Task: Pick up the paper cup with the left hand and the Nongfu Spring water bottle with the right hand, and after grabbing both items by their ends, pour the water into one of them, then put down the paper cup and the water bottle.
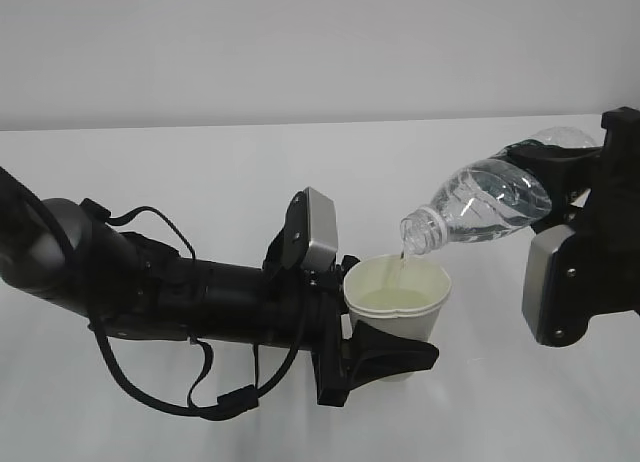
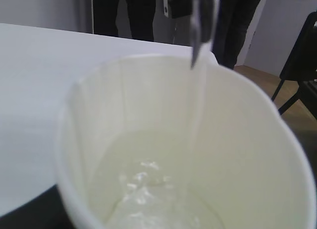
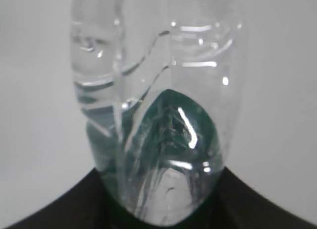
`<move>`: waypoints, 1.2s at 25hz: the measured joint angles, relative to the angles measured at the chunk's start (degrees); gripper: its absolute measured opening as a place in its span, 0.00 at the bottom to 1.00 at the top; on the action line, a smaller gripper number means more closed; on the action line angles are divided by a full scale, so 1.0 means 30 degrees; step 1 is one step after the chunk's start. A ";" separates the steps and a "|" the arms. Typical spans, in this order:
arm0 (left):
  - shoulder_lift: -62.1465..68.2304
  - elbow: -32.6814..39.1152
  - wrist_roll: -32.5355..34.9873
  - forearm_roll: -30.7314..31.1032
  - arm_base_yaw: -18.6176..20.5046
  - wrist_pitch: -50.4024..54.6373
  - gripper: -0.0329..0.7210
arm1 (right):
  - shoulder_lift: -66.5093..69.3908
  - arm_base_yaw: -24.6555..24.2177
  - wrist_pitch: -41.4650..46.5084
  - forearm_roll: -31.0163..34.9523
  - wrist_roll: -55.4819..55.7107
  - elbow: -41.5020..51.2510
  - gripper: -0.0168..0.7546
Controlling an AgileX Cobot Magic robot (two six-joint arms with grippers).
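I see a pale cream paper cup (image 1: 397, 300), a clear ribbed bottle (image 1: 482, 204) showing dark green inside, colourless water (image 2: 198, 110), black arms, and a white table (image 1: 200, 172).

**Bottle above and to the right of the cup**

The paper cup (image 1: 398, 297) is held upright at the tip of the left gripper (image 1: 385, 354), above the tabletop (image 1: 200, 162). The Nongfu Spring water bottle (image 1: 480, 204) is held tilted in the right gripper (image 1: 575, 172), its neck over the cup's rim. Water (image 2: 148, 199) lies in the cup.
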 joint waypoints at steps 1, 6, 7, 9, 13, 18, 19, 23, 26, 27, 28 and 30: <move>0.0000 0.0000 0.0000 0.0000 0.0000 0.0000 0.67 | 0.0000 0.0000 -0.0032 0.0000 -0.0001 0.0000 0.44; 0.0000 0.0000 0.0000 0.0000 0.0000 0.0000 0.67 | 0.0000 0.0000 -0.0032 0.0000 -0.0030 0.0000 0.44; 0.0000 0.0000 0.0000 0.0000 0.0000 0.0000 0.67 | 0.0000 0.0000 -0.0032 0.0000 -0.0030 0.0000 0.44; 0.0000 0.0000 0.0000 0.0000 0.0000 0.0000 0.67 | -0.0032 0.0000 -0.0032 0.0000 -0.0075 0.0000 0.44; 0.0000 0.0000 0.0000 0.0000 0.0000 0.0000 0.67 | -0.0032 0.0000 -0.0032 0.0000 -0.0075 0.0000 0.44; 0.0000 0.0000 0.0000 0.0123 0.0000 0.0000 0.67 | -0.0032 0.0000 -0.0032 0.0000 -0.0075 0.0000 0.44; 0.0000 0.0000 0.0000 0.0173 0.0000 0.0000 0.67 | -0.0032 0.0000 -0.0032 0.0000 -0.0075 0.0000 0.44; 0.0000 0.0000 0.0000 0.0254 0.0000 0.0000 0.67 | -0.0032 0.0000 -0.0041 0.0000 -0.0075 0.0000 0.44; 0.0000 0.0000 0.0000 0.0265 0.0000 0.0000 0.67 | -0.0032 0.0000 -0.0075 0.0000 -0.0083 0.0000 0.44; 0.0000 0.0000 0.0000 0.0265 0.0000 0.0000 0.67 | -0.0032 0.0000 -0.0075 0.0000 -0.0116 0.0000 0.44; 0.0000 0.0000 0.0000 0.0265 0.0000 0.0000 0.67 | -0.0032 0.0000 -0.0113 0.0000 -0.0157 0.0000 0.44; 0.0000 0.0000 0.0000 0.0265 0.0000 0.0000 0.67 | -0.0032 0.0000 -0.0142 0.0000 -0.0334 0.0000 0.44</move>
